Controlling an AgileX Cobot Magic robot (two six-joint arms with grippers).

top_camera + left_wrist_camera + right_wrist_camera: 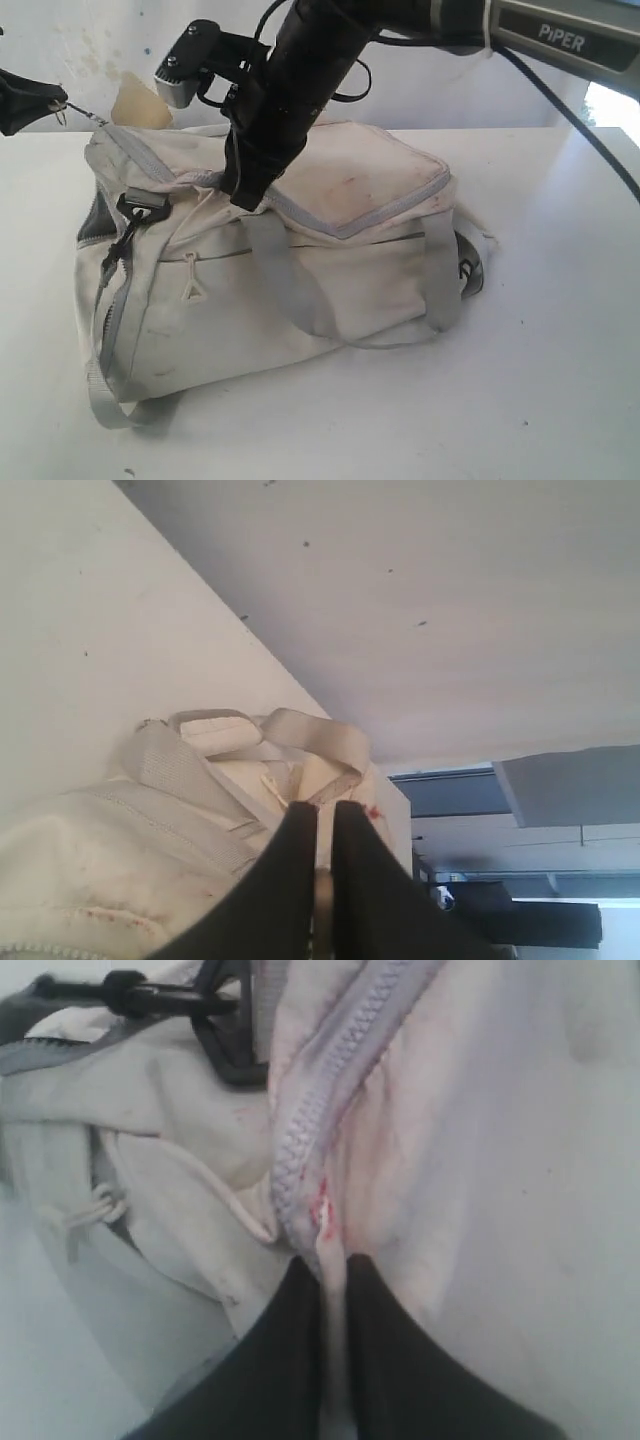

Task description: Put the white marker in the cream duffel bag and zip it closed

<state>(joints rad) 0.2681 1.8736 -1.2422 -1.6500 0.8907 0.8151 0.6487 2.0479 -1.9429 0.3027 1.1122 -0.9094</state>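
The cream duffel bag lies on the white table, and its grey top zipper looks zipped along the lid edge that shows. The white marker is out of view. My right gripper reaches across onto the bag's top near the left end. In the right wrist view this gripper is shut on a fold of the bag's cloth beside the zipper. My left gripper is at the far left, shut on a small metal ring at the bag's end corner. In its wrist view the left gripper looks shut.
A black clip hangs at the bag's left end, above an open dark gap. Grey webbing handles drape over the front, and a strap loop trails at lower left. A side-pocket pull dangles. The table extends bare in front and to the right.
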